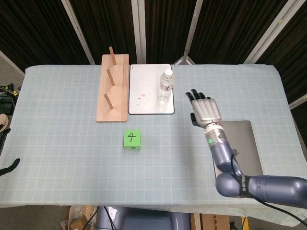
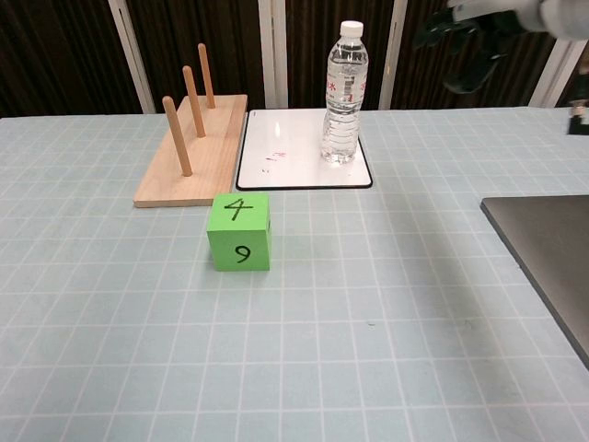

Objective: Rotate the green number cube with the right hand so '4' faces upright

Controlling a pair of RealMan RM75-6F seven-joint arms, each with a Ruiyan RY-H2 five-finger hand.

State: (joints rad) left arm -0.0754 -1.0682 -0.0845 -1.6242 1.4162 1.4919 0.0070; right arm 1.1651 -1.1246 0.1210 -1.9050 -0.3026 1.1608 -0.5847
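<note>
A pale grid-patterned tablecloth (image 1: 62, 143) covers the table, with dark slatted panels behind. The green number cube (image 1: 132, 139) sits alone near the middle, '4' on top, in front of the wooden peg board (image 1: 112, 88). The right hand (image 1: 205, 110) hangs empty above the cloth, fingers spread, well apart from the cube, near the laptop (image 1: 237, 143). The chest view cuts this hand off at the top edge. The left hand is only partly visible, at the head view's left edge.

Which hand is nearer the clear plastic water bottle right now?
The right hand. It hangs open above the table, off to the right of the clear plastic water bottle, near the grey laptop. The left hand shows only in part, at the head view's left edge.
</note>
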